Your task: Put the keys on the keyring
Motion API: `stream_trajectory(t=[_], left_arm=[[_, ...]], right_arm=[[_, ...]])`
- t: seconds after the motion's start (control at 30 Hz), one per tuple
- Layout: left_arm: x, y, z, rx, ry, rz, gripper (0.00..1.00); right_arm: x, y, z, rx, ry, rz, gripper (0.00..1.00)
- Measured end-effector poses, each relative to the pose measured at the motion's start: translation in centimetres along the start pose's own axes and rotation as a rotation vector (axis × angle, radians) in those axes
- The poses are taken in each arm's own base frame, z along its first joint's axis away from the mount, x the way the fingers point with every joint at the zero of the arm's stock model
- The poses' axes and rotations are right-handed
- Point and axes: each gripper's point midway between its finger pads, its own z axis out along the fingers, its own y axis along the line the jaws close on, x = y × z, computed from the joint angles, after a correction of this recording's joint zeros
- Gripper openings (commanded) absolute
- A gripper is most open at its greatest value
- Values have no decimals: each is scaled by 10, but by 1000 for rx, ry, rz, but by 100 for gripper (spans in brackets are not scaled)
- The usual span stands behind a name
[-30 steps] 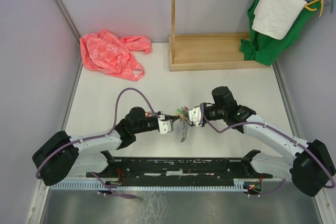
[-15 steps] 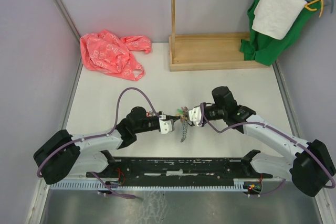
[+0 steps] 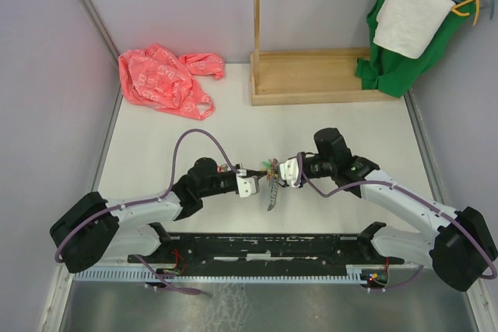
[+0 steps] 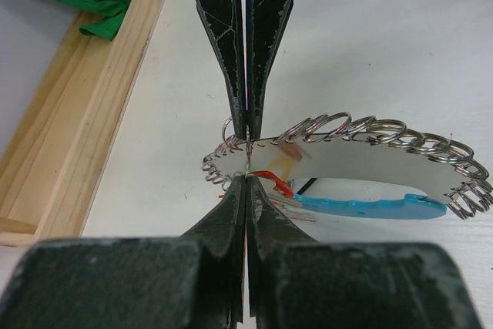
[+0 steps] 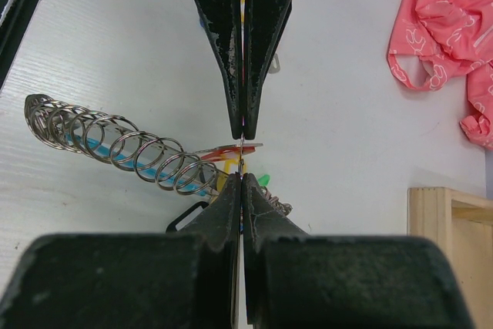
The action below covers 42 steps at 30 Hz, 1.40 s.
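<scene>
Both grippers meet over the middle of the table, with the keyring (image 3: 271, 196) hanging between and below them. In the left wrist view the keyring (image 4: 370, 132) is a loop of silver coils with a light-blue sleeve (image 4: 370, 208). My left gripper (image 4: 246, 156) is shut on thin metal at the loop's end, beside red (image 4: 271, 179) and yellow tags. In the right wrist view my right gripper (image 5: 242, 158) is shut on a thin ring by a red-tagged key (image 5: 223, 151), next to the coils (image 5: 115, 144) and a green tag (image 5: 264, 180). Left gripper (image 3: 261, 179) and right gripper (image 3: 275, 170) nearly touch.
A pink printed cloth (image 3: 163, 79) lies at the back left. A wooden stand (image 3: 311, 75) rises at the back centre. Green cloth (image 3: 389, 68) and a white towel (image 3: 408, 13) hang at the back right. A black rail (image 3: 272, 246) runs along the near edge.
</scene>
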Motion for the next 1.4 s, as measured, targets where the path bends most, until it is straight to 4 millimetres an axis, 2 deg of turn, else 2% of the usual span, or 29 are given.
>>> stream_trajectory(t=[0.93, 1.4], left_arm=[[1, 1, 1, -13, -6, 4, 3], [-10, 7, 2, -65, -63, 6, 3]], right_arm=[[-3, 5, 4, -18, -9, 9, 1], [-7, -12, 6, 55, -12, 34, 1]])
